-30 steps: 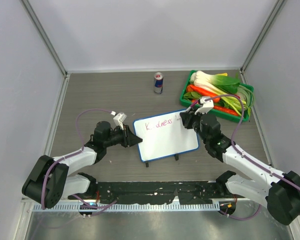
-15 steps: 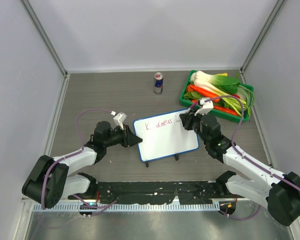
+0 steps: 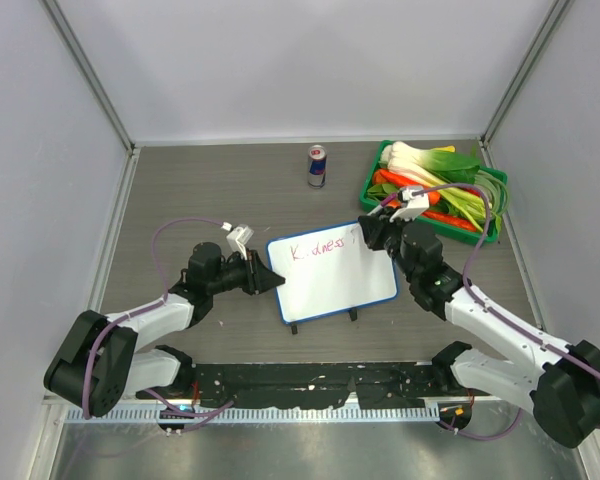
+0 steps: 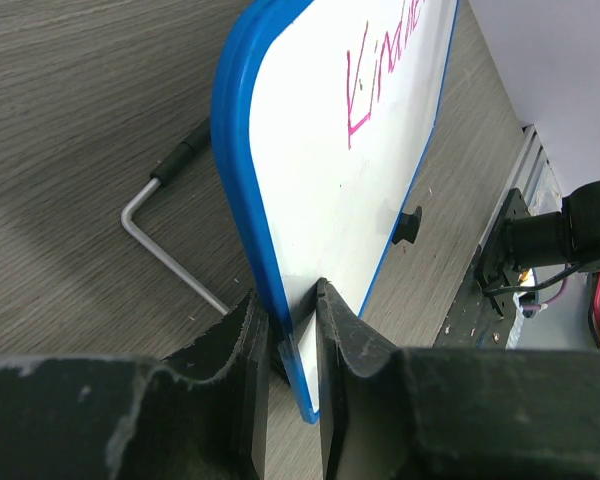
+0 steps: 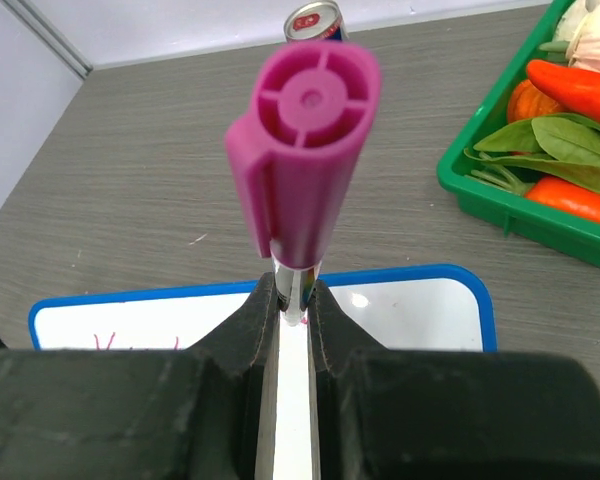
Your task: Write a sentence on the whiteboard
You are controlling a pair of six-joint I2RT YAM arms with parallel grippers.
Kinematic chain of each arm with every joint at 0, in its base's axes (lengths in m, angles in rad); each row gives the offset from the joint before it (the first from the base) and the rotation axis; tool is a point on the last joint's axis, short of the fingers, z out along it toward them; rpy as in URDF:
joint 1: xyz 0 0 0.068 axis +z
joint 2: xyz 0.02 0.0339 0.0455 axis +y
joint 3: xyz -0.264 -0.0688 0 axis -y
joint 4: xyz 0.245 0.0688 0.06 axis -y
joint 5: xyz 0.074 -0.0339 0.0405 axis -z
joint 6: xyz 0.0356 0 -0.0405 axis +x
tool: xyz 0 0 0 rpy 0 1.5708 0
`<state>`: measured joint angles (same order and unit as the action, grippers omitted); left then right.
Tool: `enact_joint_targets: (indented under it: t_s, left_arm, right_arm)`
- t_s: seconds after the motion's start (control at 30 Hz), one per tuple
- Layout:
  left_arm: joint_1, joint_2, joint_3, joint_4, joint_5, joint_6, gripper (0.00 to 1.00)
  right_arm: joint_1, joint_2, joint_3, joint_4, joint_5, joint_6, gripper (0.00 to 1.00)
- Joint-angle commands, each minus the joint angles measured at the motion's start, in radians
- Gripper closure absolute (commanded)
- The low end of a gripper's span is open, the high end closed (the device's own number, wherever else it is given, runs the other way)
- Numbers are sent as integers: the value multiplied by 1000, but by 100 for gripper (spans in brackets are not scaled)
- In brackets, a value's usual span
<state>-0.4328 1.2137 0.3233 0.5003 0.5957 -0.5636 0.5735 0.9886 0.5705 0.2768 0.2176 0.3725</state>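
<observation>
Grey tabletop point(image 3: 200, 190), and out in the middle the whiteboard point(image 3: 332, 290) stands propped on its feet, face tilted up. The left fingers point(image 3: 272, 283) are narrowed onto its left blue rim, one on each side, pinching it. The right fingers point(image 3: 368, 235) hang at the board's upper right corner, clamped tight on a magenta marker point(image 5: 302, 150); whether the tip touches, I can't tell. The pink sentence point(image 3: 318, 250) runs along the top, ending just left of the right fingers.
</observation>
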Motion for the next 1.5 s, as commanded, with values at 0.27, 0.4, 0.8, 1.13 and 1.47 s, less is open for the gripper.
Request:
enact_joint_targets:
  t_s: [0.27, 0.4, 0.8, 1.13, 1.47]
  left_arm:
    - [-12, 10, 13, -25, -23, 62, 100]
    - [-11, 12, 13, -25, -23, 62, 100]
    - [-11, 14, 13, -25, -23, 64, 100]
    - [-11, 14, 13, -25, -23, 62, 100]
    - [-12, 12, 13, -25, -23, 62, 100]
  right_arm:
    - [0, 44, -4, 58, 55, 3, 99]
    - [-1, 27, -17, 36, 49, 3, 99]
    - [-1, -4, -75, -14, 19, 16, 99]
    - [-1, -5, -69, -4, 25, 19, 99]
    - [-1, 8, -20, 22, 68, 14, 99]
